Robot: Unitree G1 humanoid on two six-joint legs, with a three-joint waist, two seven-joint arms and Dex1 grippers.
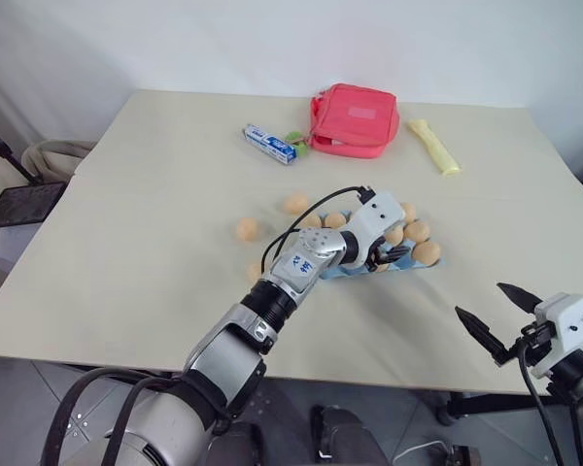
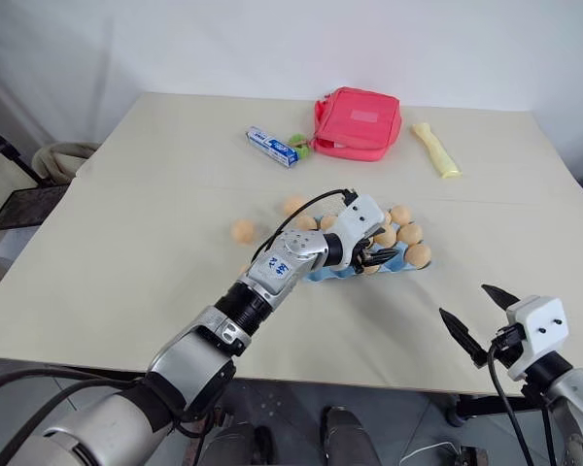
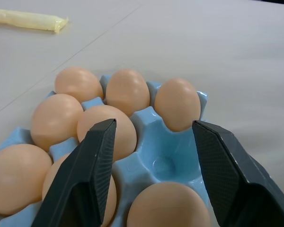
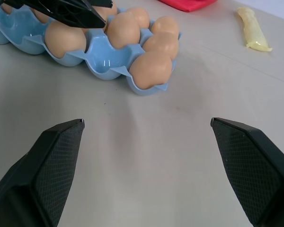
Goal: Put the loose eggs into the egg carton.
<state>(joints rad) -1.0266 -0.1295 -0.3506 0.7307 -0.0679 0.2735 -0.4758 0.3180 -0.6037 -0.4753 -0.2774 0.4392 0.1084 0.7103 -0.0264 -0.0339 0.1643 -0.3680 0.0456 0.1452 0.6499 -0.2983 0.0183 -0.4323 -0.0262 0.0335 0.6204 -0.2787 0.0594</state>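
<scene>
Light blue and moulded, the egg carton (image 1: 361, 269) is sitting near the middle of the cream table (image 1: 155, 194), its three rows of round cups mostly holding smooth tan-orange eggs. In the left wrist view one cup (image 3: 162, 163) is showing bare blue at its bottom, with eggs standing upright in the cups around it. The left gripper (image 1: 393, 254) is hovering just over the carton, its two black fingers (image 3: 92, 165) spread apart with nothing between them but that bare cup below.

Three loose eggs (image 1: 246, 229) are lying on the table to the left of the carton: one well out from it, one (image 1: 295, 204) close behind its far left corner, and one (image 1: 255, 272) partly hidden beside the left arm.

At the near right edge of the table, the right gripper (image 1: 492, 313) is hanging with its fingers wide apart and empty, pointing toward the carton's right end.

Along the far side, a red zip pouch (image 1: 354, 118) is resting beside a blue and white tube (image 1: 269, 143), and a pale yellow packet (image 1: 434, 146) is lying farther right.
</scene>
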